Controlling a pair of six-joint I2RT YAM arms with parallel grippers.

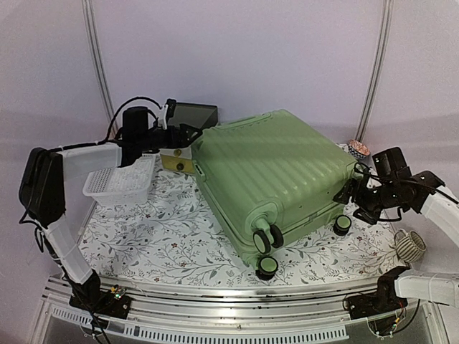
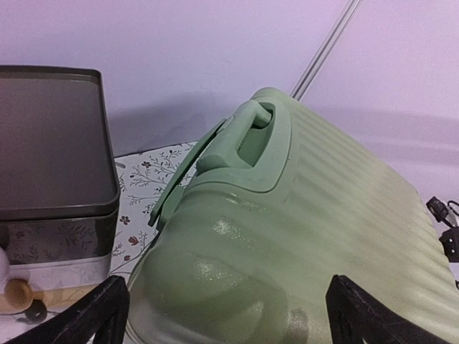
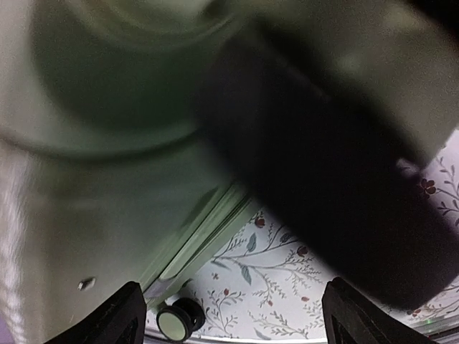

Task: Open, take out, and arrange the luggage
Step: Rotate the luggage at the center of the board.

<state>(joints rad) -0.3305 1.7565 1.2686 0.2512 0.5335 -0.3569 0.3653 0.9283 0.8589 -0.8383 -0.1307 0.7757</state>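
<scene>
At centre of the floral cloth [image 1: 179, 233], before lilac walls [image 1: 251, 50], lies the closed luggage [image 1: 272, 168], basket [image 1: 122, 183] at nine o'clock, box [image 1: 195, 115] at eleven, left gripper [image 2: 228, 287] at ten, right gripper [image 3: 233, 290] at three, both spread wide.

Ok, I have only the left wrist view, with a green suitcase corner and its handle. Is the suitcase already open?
Observer: No, the luggage lies flat and closed on the table.
Operator: Where is the right gripper?
Observer: The right gripper is open, at the right side of the luggage, close to a wheel.
Operator: Is anything on the left?
Observer: A white mesh basket stands left of the luggage.
</scene>
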